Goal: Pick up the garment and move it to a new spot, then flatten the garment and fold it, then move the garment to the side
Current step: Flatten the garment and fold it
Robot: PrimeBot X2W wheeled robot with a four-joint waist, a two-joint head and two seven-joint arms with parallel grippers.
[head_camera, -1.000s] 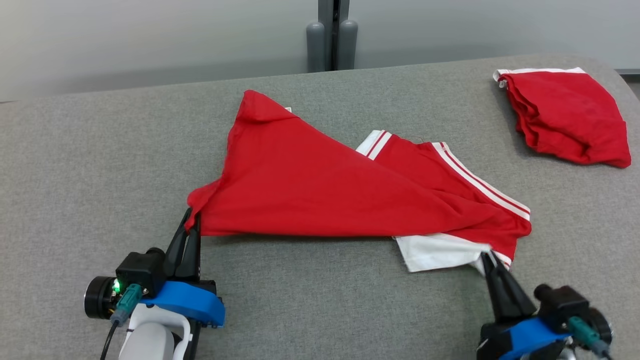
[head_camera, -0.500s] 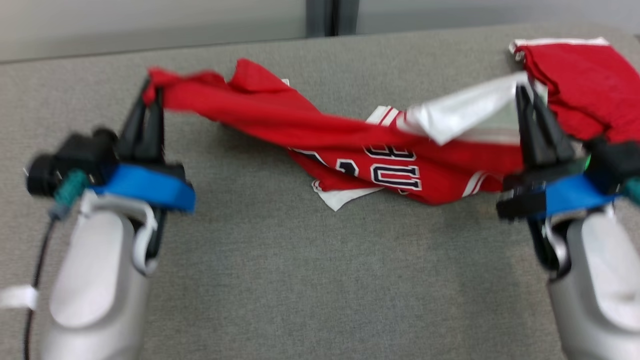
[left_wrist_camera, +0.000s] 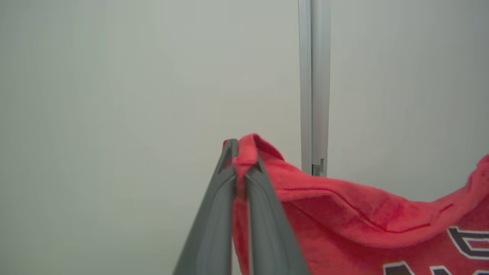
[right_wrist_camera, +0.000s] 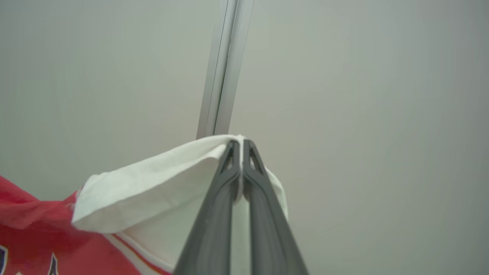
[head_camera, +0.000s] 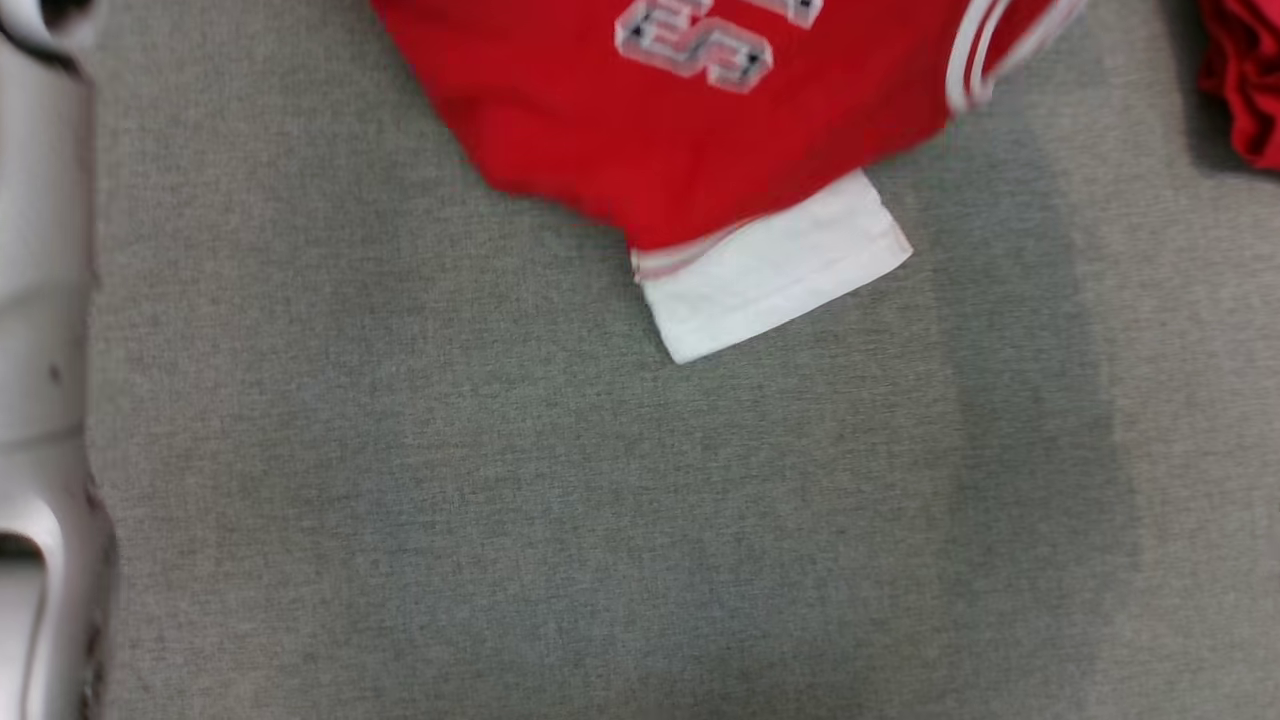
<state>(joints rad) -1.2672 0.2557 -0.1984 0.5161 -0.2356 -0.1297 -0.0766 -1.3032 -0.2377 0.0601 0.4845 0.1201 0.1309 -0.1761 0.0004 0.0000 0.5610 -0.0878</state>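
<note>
The garment (head_camera: 660,130) is a red jersey with white trim and lettering, hanging from above the head view's top edge over the grey surface (head_camera: 560,520); its white sleeve (head_camera: 775,270) dangles lowest. In the left wrist view my left gripper (left_wrist_camera: 240,152) is shut on a red corner of the garment (left_wrist_camera: 344,221), held up against a pale wall. In the right wrist view my right gripper (right_wrist_camera: 240,147) is shut on the white sleeve cloth (right_wrist_camera: 153,183) of the same jersey, also raised.
A second red garment (head_camera: 1245,80) lies at the far right edge of the grey surface. My pale left forearm (head_camera: 40,360) runs down the head view's left edge. A vertical metal post (left_wrist_camera: 314,88) stands on the wall behind.
Both grippers have lifted the jersey from the surface high into the air, out of the head view's top. The head camera has tilted down and closer to the surface.
</note>
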